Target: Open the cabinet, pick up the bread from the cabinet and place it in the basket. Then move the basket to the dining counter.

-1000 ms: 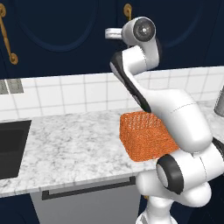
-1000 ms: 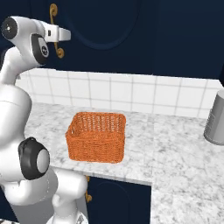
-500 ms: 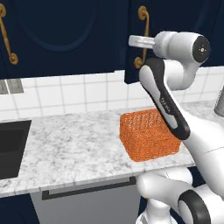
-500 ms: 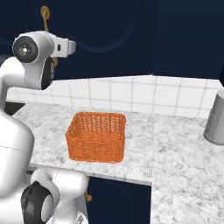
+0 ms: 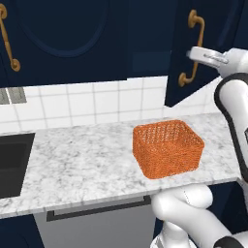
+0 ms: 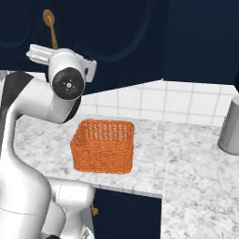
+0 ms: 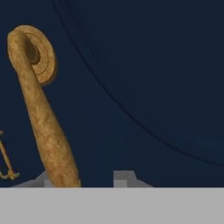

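A: Tool [image 7: 85,179] state?
B: Released. Tips apart in the hand view, brass handle [image 7: 43,118] running down between them. Handle close against the left tip, clear of the right fingertip [image 7: 124,177]. No clamp on it.

A: Where in the base views?
B: High on the right in the left base view, tool [image 5: 193,53] right at the handle [image 5: 184,80], about mid-height on the bar. Arm bent up from the lower right.

A: Cabinet door?
B: Dark navy, arched panel. Door [image 5: 218,24] swung out part way, bottom edge hanging in front of the white tile wall [image 5: 97,101]. Dark gap beside it on the hinge-free side, inside too dark to read. Same door [image 6: 116,37] seen from the right base view, handle top poking above the white wrist.

A: Basket?
B: Orange mesh basket [image 5: 167,147], upright on the marble surface [image 5: 77,160], near the front edge, below and a bit left of the open door. Nothing inside, mesh bottom visible [image 6: 103,144]. Well apart from the tool.

A: Anything else?
B: Black sink [image 5: 12,164] at the far left of the surface. Grey canister [image 6: 231,130] at the far right, well apart from the basket. Second navy door with its own brass handle [image 5: 7,38] upper left, closed flat.
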Motion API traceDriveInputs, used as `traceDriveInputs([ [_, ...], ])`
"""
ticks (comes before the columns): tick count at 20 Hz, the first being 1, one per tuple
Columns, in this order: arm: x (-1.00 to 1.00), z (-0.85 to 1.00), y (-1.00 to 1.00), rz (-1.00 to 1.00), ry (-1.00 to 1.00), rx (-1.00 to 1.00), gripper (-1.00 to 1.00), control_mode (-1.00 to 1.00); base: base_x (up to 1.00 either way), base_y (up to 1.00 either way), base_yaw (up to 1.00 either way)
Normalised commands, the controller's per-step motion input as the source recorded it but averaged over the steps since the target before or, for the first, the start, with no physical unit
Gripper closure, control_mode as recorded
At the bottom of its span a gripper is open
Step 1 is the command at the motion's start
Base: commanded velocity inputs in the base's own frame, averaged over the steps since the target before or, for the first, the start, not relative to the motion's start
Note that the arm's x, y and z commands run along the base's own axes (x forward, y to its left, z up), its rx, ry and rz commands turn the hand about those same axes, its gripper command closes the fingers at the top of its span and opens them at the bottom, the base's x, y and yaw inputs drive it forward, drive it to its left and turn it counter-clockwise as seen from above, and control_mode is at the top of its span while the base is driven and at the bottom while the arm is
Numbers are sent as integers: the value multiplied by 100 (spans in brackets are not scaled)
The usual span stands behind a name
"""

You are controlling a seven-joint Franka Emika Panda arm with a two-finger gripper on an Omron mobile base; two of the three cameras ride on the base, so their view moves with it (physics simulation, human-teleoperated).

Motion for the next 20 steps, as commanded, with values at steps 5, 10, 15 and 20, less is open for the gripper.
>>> traceDriveInputs([
  [5, -32, -37, -100, 18, 7, -8, 100, -100, 0, 0, 0],
  [10, 7, -19, -100, 22, 0, -5, 100, -100, 0, 0, 0],
  [15, 2, 0, -13, 4, 5, 0, -100, -100, 0, 0, 0],
  [20, 1, -1, 0, 0, -5, -1, -100, -100, 0, 0, 0],
])
